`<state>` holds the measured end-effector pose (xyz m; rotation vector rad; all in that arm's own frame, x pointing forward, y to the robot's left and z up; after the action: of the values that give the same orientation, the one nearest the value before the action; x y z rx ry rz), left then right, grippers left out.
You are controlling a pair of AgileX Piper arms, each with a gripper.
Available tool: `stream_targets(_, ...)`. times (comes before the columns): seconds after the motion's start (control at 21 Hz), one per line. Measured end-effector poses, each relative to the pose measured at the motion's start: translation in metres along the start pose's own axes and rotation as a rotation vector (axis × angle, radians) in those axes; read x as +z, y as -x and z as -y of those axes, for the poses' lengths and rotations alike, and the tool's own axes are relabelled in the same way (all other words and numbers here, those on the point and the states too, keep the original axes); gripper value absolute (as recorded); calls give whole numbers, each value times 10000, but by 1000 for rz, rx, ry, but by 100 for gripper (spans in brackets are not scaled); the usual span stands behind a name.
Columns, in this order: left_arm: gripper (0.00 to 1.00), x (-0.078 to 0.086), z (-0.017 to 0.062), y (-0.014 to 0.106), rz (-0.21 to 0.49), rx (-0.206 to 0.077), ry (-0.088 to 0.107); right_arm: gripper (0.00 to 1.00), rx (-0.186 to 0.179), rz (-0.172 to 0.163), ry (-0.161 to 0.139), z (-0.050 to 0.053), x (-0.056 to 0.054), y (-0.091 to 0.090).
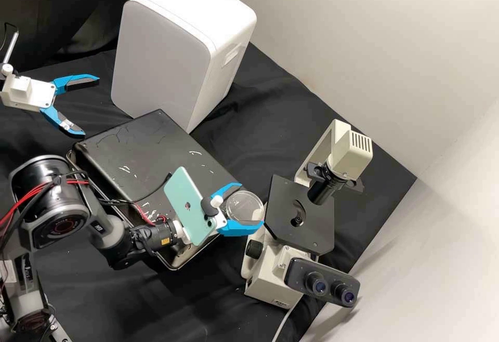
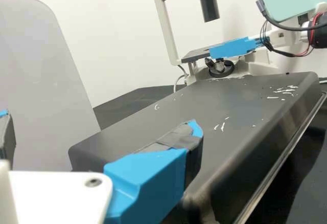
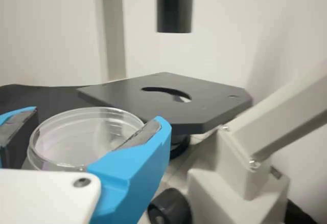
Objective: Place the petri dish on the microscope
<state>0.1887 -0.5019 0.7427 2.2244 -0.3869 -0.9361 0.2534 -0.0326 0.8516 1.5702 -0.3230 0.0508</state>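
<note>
Black-draped bench (image 1: pixel 270 108), plain white wall (image 1: pixel 390 45) behind. Right gripper (image 1: pixel 247 204) is clamped across the rim of the petri dish (image 3: pixel 82 132), holding it level in the air just beside the microscope stage (image 1: pixel 312 227), not over the hole yet. Dish looks light, thin, slick and probably crackable, so a gentle rim grip seems right to me. That arm stretches low over a dark tray (image 1: pixel 135 155). Left gripper (image 1: pixel 86 105) hangs spread wide, holding nothing, near the white box (image 1: pixel 176 45).
</note>
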Motion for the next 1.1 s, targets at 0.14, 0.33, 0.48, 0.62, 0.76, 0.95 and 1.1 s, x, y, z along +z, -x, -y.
stream_targets(0.14,100,0,0,0,0,0,0,0,1,-20,5,-42,4,-57)
stream_targets(0.33,100,0,0,0,0,0,0,0,41,-15,5,-145,21,-120)
stream_targets(0.48,100,0,0,0,0,0,0,0,89,-5,-13,-230,17,-141)
stream_targets(0.62,100,0,0,0,0,0,0,0,99,-13,-21,-255,-6,-136)
stream_targets(0.76,100,0,0,0,0,0,0,0,100,-14,-21,-257,-8,-135)
stream_targets(0.95,100,0,2,-1,0,-1,1,0,100,-14,-24,-257,-8,-135)
stream_targets(1.1,100,0,2,-1,0,-1,1,0,100,-15,-41,-257,-8,-135)
